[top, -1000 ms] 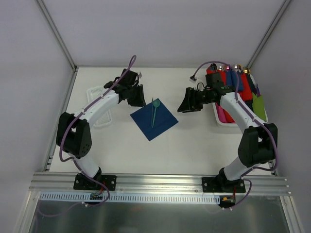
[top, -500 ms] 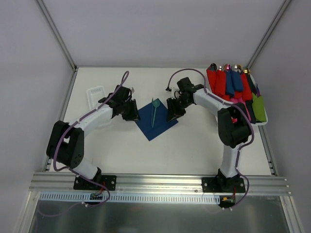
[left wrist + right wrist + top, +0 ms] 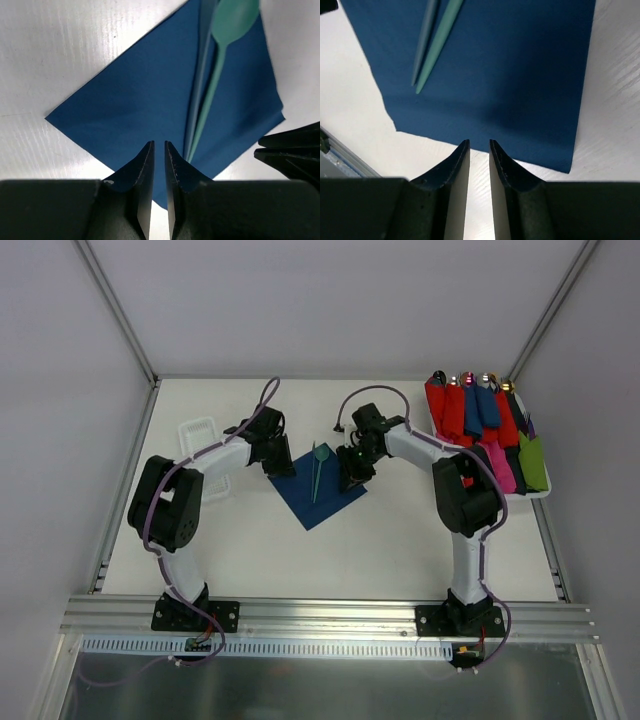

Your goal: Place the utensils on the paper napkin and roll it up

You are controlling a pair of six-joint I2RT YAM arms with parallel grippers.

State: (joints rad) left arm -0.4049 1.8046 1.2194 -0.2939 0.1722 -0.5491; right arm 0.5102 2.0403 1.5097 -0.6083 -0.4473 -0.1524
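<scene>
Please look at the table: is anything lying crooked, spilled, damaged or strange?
Nothing is spilled or damaged. The navy napkin lies flat, turned like a diamond, and the teal utensils lie together along its diagonal. The tip of the thin one beside the spoon sticks out past the far left edge.

Place: a robot lab test cell, not a home or a kitchen.
Walls: plain white panels point(image 3: 330, 300) close me in on three sides, across the upper half of the frame.
Frame: bare aluminium posts point(image 3: 116, 308) climb the corners at upper left and upper right.
Table: a blank white table point(image 3: 350, 540) fills the centre.
Mounting: my left arm point(image 3: 218, 457) and right arm point(image 3: 425, 445) are bolted to a slotted aluminium rail point(image 3: 330, 612) along the bottom.
Wiring: purple cables point(image 3: 372, 391) loop loose along both arms.
</scene>
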